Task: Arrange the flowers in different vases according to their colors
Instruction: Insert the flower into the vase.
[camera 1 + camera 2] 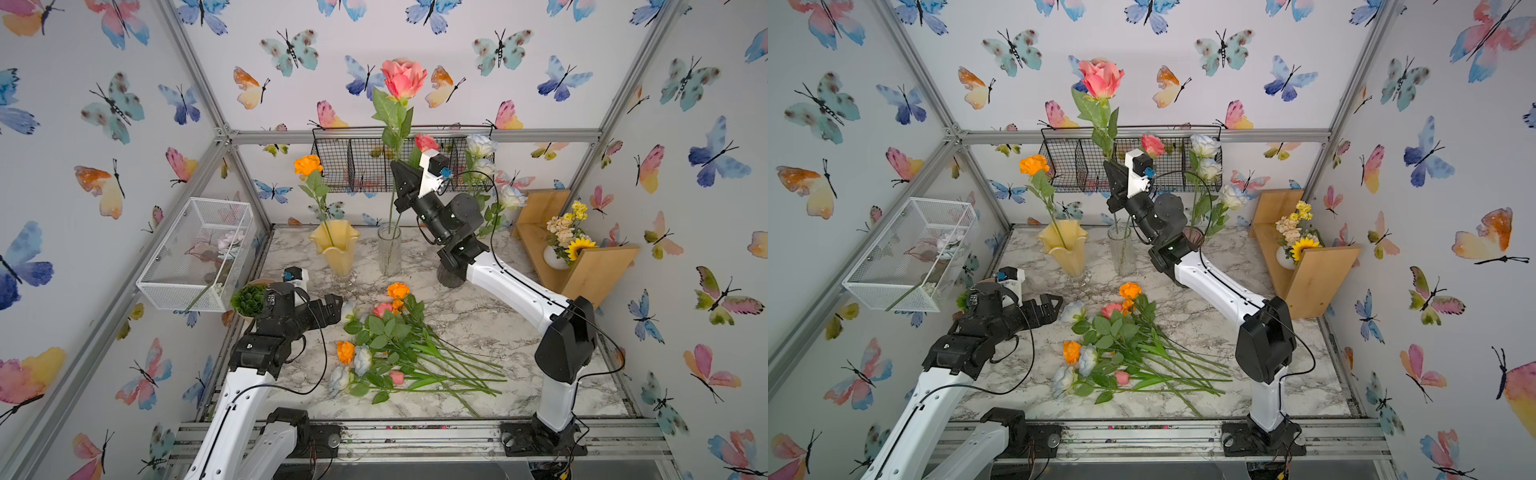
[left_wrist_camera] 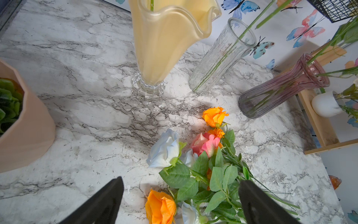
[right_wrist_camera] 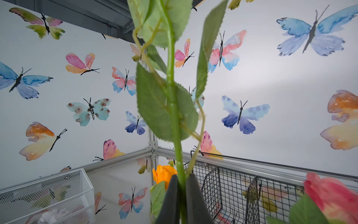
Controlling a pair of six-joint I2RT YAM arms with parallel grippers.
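marble tabletop point(image 1: 478, 324) carried the whole job, and most of it was unsorted. a heap of loose flowers point(image 1: 399, 345) lay across its middle, orange, pink and white blooms mixed, stems fanned toward the right arm's side. behind the heap stood the three vases in a row. the yellow ruffled vase point(image 1: 334, 249) held one orange rose point(image 1: 308, 165). the clear ribbed cylinder point(image 1: 389, 249) held the tall pink rose point(image 1: 403, 79), with a second stem beside it in the left wrist view. the smoky purple vase point(image 2: 280, 87), mostly hidden behind the right arm in both top views, held white roses point(image 1: 480, 145). each colour had its vase, so sorting looked well begun, yet i judged more than half was left. the right tool point(image 3: 181, 178) was pressed together on the tall pink rose's stem above the cylinder's mouth, not yet let go. the left tool point(image 2: 180, 180) hung spread wide well above the table, to the left of the heap's bloom end, holding nothing.
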